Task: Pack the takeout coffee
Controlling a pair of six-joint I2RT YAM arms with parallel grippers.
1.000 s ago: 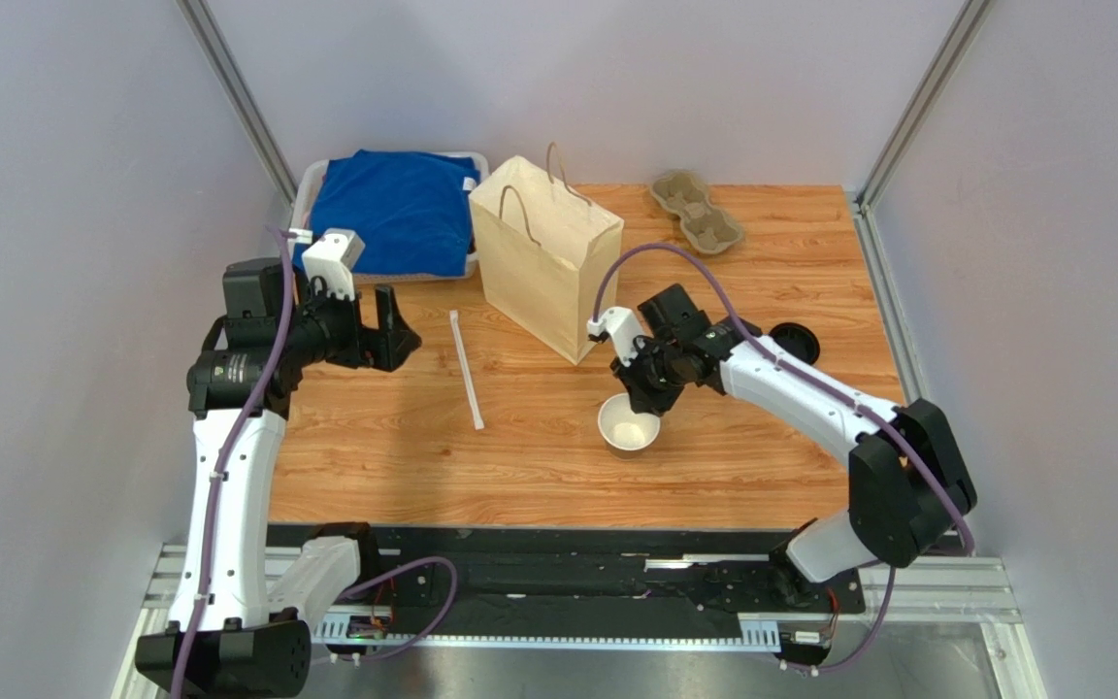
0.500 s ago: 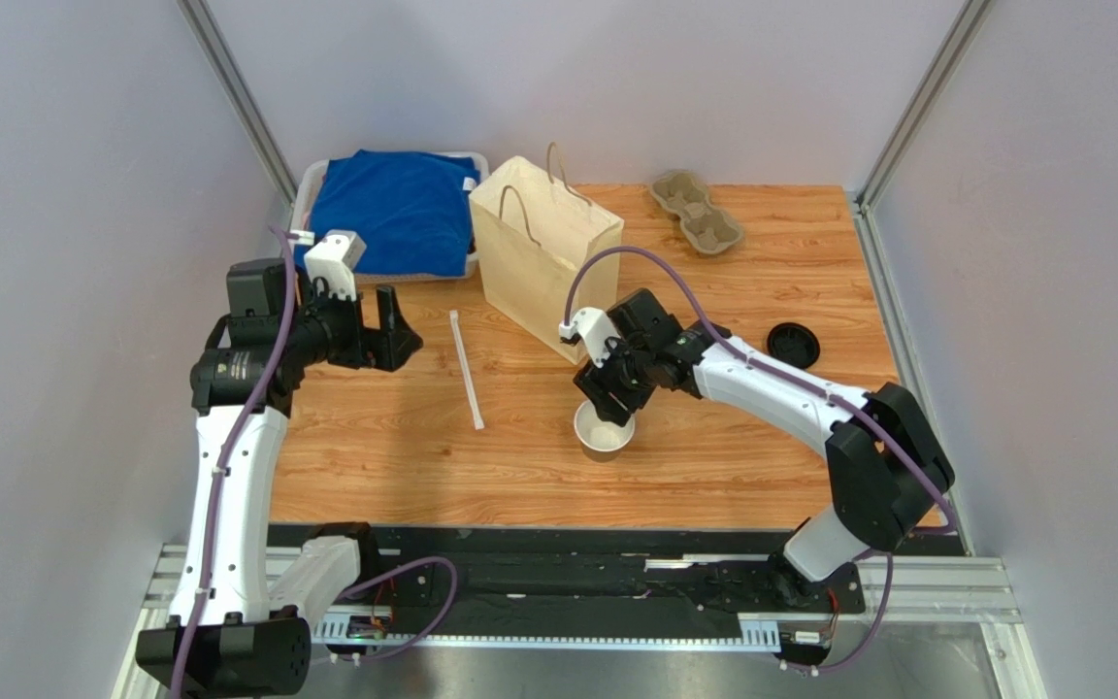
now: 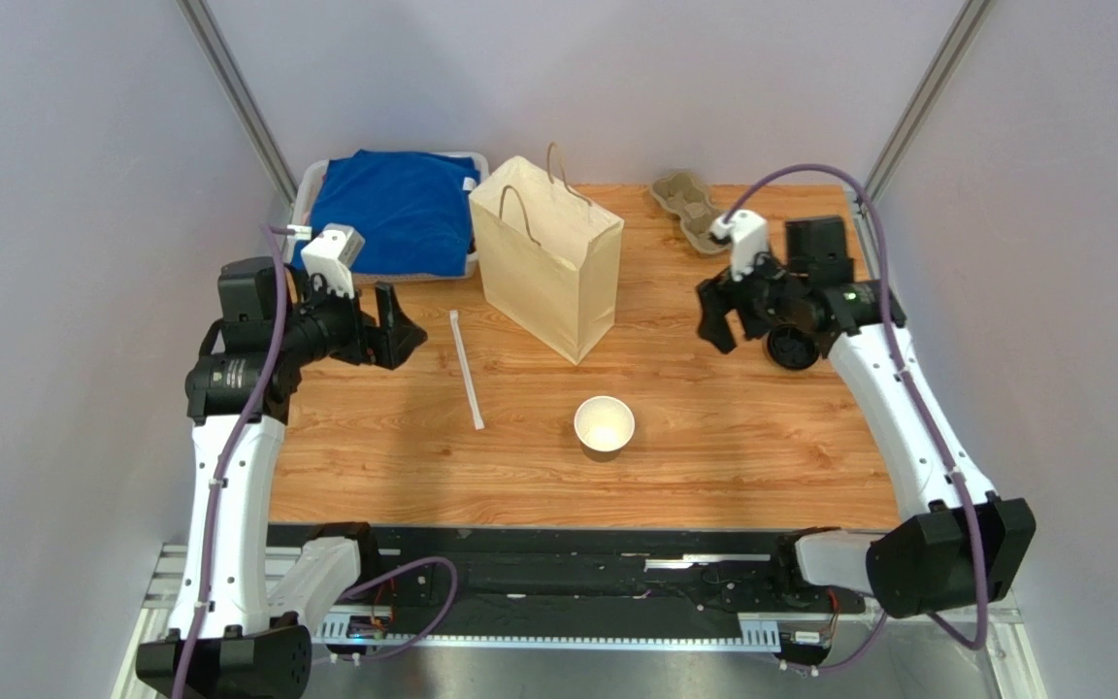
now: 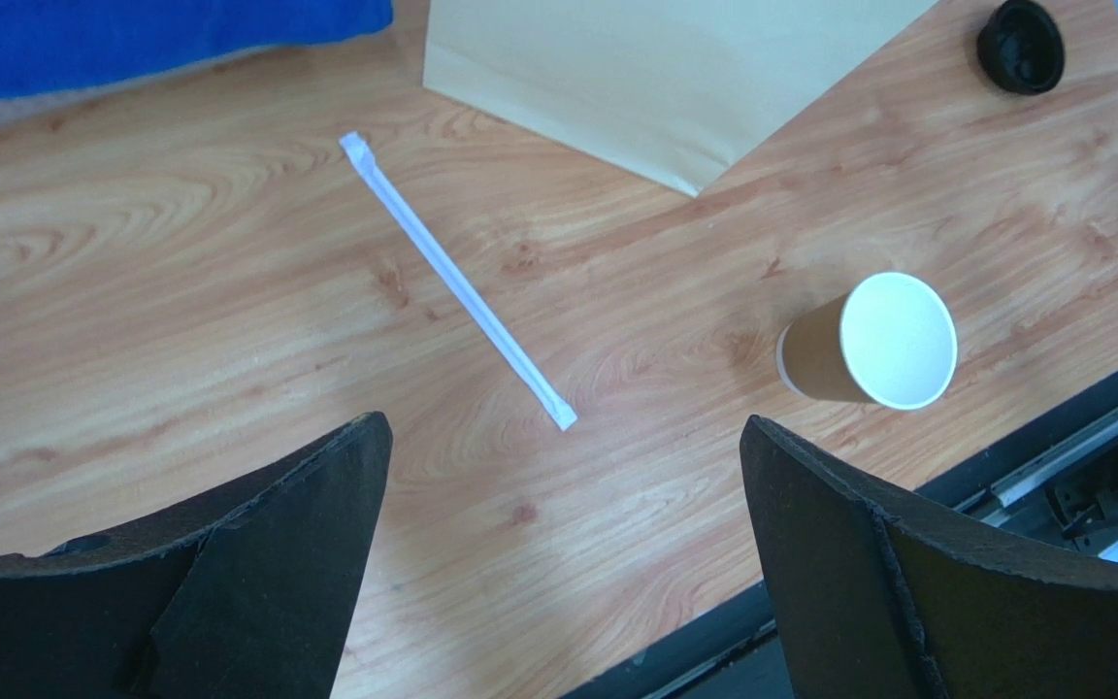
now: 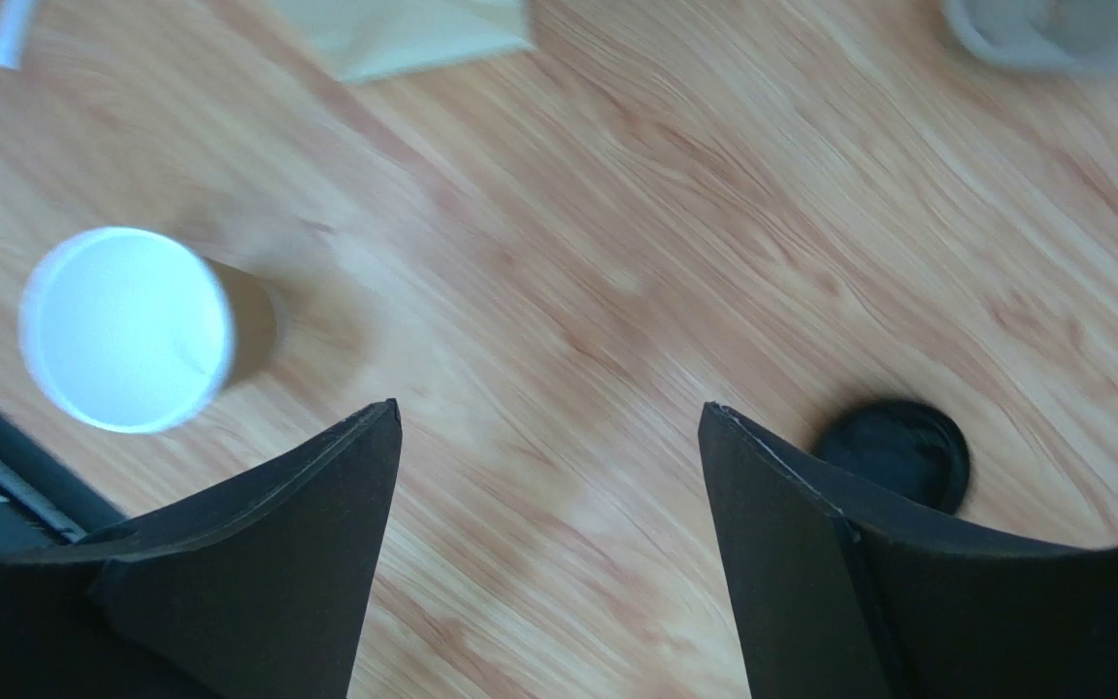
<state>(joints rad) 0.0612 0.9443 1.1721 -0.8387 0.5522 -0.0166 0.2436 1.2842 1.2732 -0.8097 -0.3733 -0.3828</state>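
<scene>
The left gripper [image 4: 562,425] has its jaws wide and gripping nothing. One end of the straw [image 4: 448,277] lies on the table [image 3: 755,466] under the gap, and the open-topped cup [image 4: 871,345] stands upright just past one jaw. The right gripper [image 5: 548,412] also has its jaws wide and empty, with the cup well off past one jaw and the black lid [image 5: 893,452] near the other.

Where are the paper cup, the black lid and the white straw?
paper cup [image 3: 604,424], top external view, on its open white inside
black lid [image 5: 896,449], right wrist view, middle of the disc
white straw [image 4: 457,281], left wrist view, midway along its length
</scene>
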